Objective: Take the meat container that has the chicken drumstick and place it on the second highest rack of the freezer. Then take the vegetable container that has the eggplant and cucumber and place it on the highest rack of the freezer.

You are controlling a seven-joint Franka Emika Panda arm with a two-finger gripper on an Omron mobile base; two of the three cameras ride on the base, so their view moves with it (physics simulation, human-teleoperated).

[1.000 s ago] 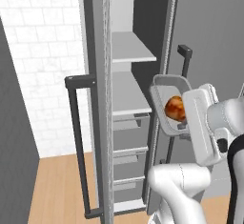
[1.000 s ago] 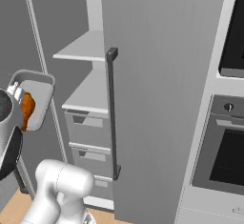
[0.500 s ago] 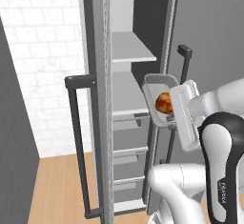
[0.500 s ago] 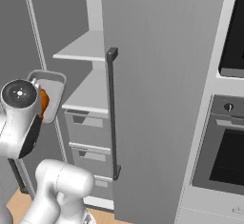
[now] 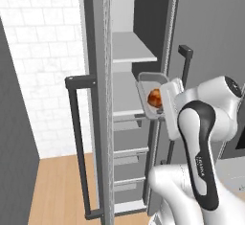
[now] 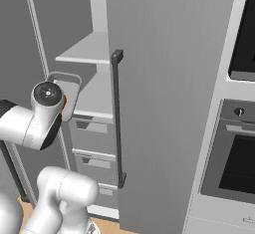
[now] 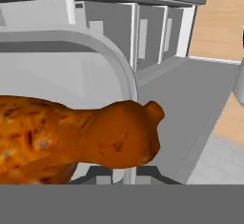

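While the arm reached toward the open freezer (image 5: pixel 143 42), the gripper (image 7: pixel 125 174) was clamped tight on the near rim of the meat container (image 5: pixel 152 81), whose pale tray was held about level with its open face up. Inside it the chicken drumstick (image 5: pixel 154 97) sat against the tray floor; in the hand view the drumstick (image 7: pixel 71 139) lay across the frame just beyond the fingertips, its thick end to the left and its thin end pointing right. The container hung just in front of the cabinet opening, at about the level of the lower shelf (image 5: pixel 127 95), with the highest rack (image 5: pixel 131 51) clearly above it and the drawers (image 6: pixel 92 133) below. My reading was that the tray had to go forward and inward from the jaws, already about level, before it could rest flat on that lower shelf. The door edge stood close on the left side.
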